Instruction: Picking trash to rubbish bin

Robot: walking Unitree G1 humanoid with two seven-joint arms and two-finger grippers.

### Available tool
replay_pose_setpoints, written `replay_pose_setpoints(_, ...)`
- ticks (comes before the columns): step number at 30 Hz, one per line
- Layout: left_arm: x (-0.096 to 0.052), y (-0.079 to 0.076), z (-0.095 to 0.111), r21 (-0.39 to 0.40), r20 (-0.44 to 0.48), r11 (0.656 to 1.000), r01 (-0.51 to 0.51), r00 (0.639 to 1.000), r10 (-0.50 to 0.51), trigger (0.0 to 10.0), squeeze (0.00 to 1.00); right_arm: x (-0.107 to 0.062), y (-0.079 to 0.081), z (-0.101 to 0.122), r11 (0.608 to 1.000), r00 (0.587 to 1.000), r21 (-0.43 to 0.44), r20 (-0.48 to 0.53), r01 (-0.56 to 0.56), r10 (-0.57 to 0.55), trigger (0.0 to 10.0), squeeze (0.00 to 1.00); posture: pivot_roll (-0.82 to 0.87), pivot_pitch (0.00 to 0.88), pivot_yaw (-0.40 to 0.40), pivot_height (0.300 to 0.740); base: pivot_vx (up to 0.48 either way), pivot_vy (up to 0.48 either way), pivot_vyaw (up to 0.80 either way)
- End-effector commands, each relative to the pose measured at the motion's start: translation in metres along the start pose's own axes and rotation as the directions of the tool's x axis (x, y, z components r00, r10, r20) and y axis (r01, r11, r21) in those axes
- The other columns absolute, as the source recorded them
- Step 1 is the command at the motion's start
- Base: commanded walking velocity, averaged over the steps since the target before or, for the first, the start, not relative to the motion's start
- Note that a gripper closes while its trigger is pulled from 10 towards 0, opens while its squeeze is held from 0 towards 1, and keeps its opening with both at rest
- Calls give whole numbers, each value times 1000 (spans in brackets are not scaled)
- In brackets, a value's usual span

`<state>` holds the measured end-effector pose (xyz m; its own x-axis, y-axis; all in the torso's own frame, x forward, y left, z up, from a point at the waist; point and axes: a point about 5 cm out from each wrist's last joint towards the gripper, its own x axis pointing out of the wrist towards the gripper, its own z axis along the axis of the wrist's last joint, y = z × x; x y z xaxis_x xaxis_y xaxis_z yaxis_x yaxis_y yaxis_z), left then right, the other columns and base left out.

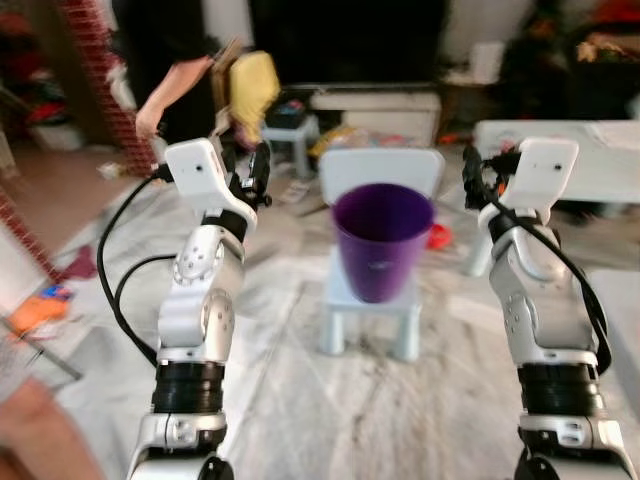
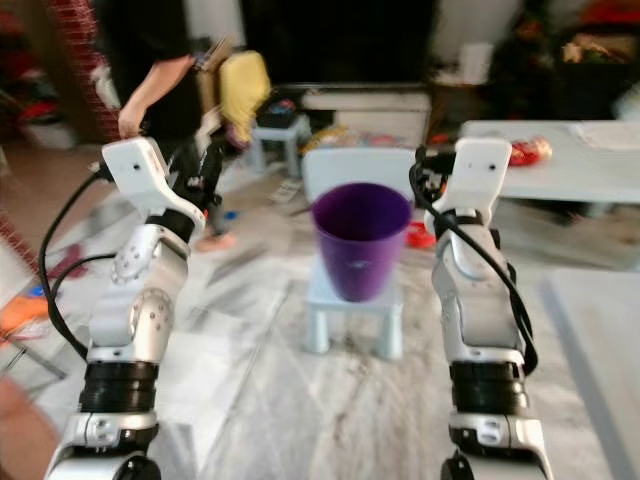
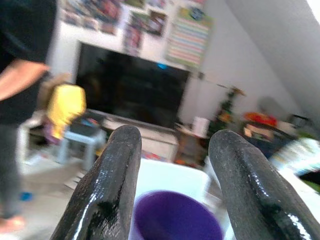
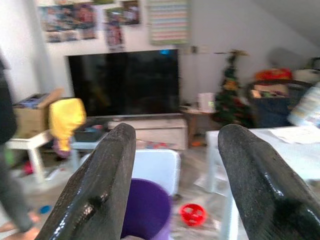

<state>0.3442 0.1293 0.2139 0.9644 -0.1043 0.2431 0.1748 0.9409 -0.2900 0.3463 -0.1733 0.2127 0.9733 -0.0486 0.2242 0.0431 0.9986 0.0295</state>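
A purple rubbish bin (image 1: 381,240) stands on the seat of a small pale chair (image 1: 372,300) straight ahead of me. Both arms are raised, one on each side of the bin. My left gripper (image 1: 256,176) is open at about rim height, left of the bin; in the left wrist view its fingers (image 3: 117,170) frame the bin (image 3: 175,217) with nothing between them. My right gripper (image 1: 476,176) is open to the right of the bin, and its fingers (image 4: 250,170) are likewise empty. The views are blurred.
A person (image 1: 175,85) in a black top stands at the back left beside a yellow object (image 1: 252,85). A white table (image 1: 600,150) is at the right. A red item (image 1: 439,236) lies behind the chair, and orange litter (image 1: 40,308) is on the floor at left.
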Motion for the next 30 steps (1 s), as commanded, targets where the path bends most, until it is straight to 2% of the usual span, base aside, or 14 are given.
replay_pose_setpoints(1,1,1,3,6,7,1000,4,1000,-4,10000,0,2,4,3,1000,1000,6,6,-12,12,10000,0,-99,0,24,740,0,0,-775)
replay_pose_setpoints(4,0,2,-1,-2,-11,1000,5,1000,-5,10000,0,1,7,0,1000,1000,5,-4,-20,20,10000,0,-96,0,29,740,0,0,-779)
replay_pose_setpoints(8,4,-8,3,-12,-9,997,73,997,-73,10000,0,6,7,4,1000,1000,12,9,-15,15,10000,0,-81,0,22,740,0,0,-775)
replay_pose_setpoints(9,6,-13,1,-26,-24,995,99,995,-100,10000,0,7,7,4,1000,1000,12,9,-15,15,10000,0,-72,0,19,740,0,0,-775)
replay_pose_setpoints(10,8,-23,-5,-51,-78,986,156,984,-160,10000,0,8,7,4,1000,1000,10,9,-18,18,10000,0,-65,0,15,740,0,0,-775)
replay_pose_setpoints(12,8,-43,-13,-112,-142,959,261,951,-275,10000,0,10,10,4,1000,1000,7,11,-25,25,10000,0,-66,0,20,740,0,0,-775)
replay_pose_setpoints(14,5,-51,-15,-88,-144,948,304,938,-315,10000,0,11,12,5,1000,999,8,17,-27,27,10000,0,-73,0,27,740,0,0,-778)
replay_pose_setpoints(16,1,-50,-17,-59,-142,951,302,941,-307,10000,0,11,12,6,1000,999,10,23,-24,24,10000,0,-73,0,29,740,0,0,-775)
replay_pose_setpoints(23,-9,-25,-23,-22,-172,977,211,962,-211,10000,0,6,7,0,1000,1000,13,8,-3,3,10000,0,-64,0,30,740,0,0,-775)
replay_pose_setpoints(26,-5,-15,-16,0,-141,988,155,978,-154,10000,0,10,7,3,1000,1000,16,19,0,0,10000,0,-55,0,25,740,0,0,-781)
replay_pose_setpoints(30,-1,-12,-10,13,-115,990,139,984,-137,10000,0,12,7,6,1000,1000,16,25,1,-1,10000,0,-51,0,20,740,0,0,-778)
